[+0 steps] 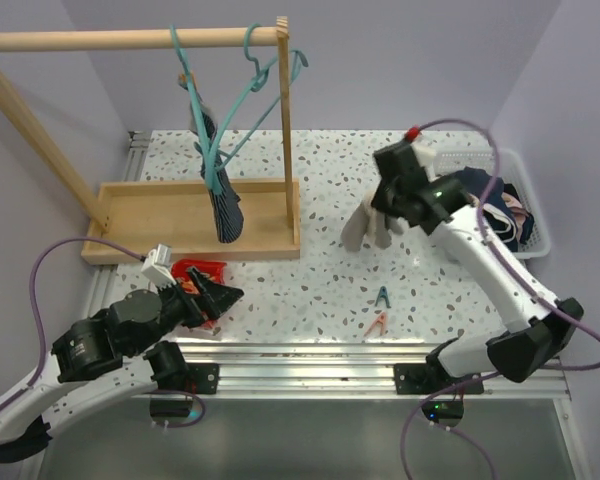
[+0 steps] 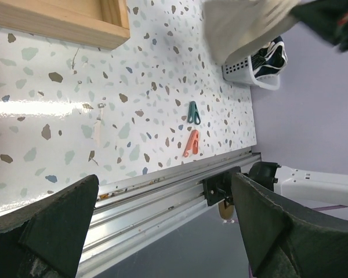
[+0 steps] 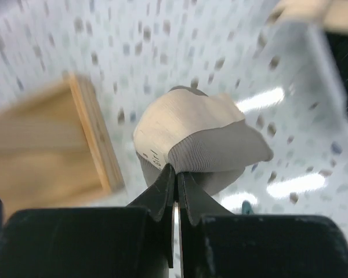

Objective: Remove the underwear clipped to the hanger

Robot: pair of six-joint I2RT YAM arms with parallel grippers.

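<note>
The grey-beige underwear (image 1: 364,226) hangs from my right gripper (image 1: 386,206), above the table right of the rack; it is off the hangers. In the right wrist view the gripper (image 3: 177,171) is shut on a fold of this cloth (image 3: 197,139). The dark navy striped underwear (image 1: 223,203) still hangs from a teal hanger (image 1: 212,140) on the wooden rail. A second teal hanger (image 1: 264,82) beside it is bare. My left gripper (image 1: 226,294) is open and holds nothing, raised over the table's front left; its view shows its gripper (image 2: 162,194) over the front rail.
The rack's wooden base (image 1: 170,215) lies at the left. A red packet (image 1: 196,269) sits by the left gripper. A teal clip (image 1: 383,296) and an orange clip (image 1: 376,323) lie near the front edge. A white basket (image 1: 533,222) of clothes stands at the right.
</note>
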